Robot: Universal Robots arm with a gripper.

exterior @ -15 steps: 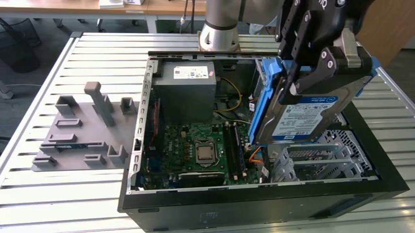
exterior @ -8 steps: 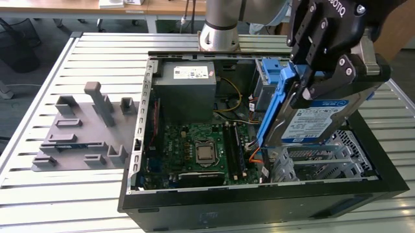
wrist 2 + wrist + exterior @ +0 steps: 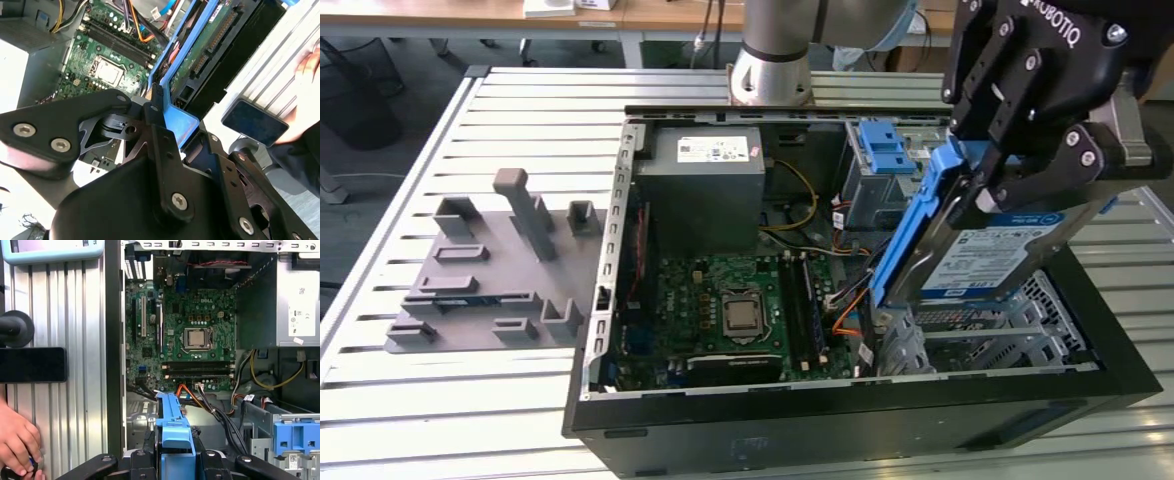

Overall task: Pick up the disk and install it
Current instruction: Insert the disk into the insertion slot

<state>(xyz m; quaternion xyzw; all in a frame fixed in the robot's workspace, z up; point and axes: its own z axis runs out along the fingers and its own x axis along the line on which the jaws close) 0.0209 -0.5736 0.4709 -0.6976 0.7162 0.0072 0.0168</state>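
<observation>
My gripper [image 3: 1014, 185] is shut on the disk [image 3: 987, 255], gripping it by the top end of its blue frame. The disk hangs steeply tilted over the metal drive bay [image 3: 1001, 335] at the exterior view's right side of the open computer case [image 3: 854, 420]. Its white-and-blue label faces the exterior camera. In the second wrist view my gripper [image 3: 175, 117] pinches the blue frame, and the disk [image 3: 205, 45] shows its green circuit board underside. The first wrist view looks down the disk's [image 3: 172, 425] blue edge, which rises between the fingers of my gripper [image 3: 172, 460] above the case floor and cables.
Inside the case are a motherboard [image 3: 734, 310], a grey power-supply box [image 3: 707, 170], a blue latch on a drive cage [image 3: 887, 150] and loose cables [image 3: 220, 410]. A grey fixture [image 3: 494, 260] lies on the slatted table. A person's hand [image 3: 17, 440] and a black device [image 3: 32, 365] are beside the case.
</observation>
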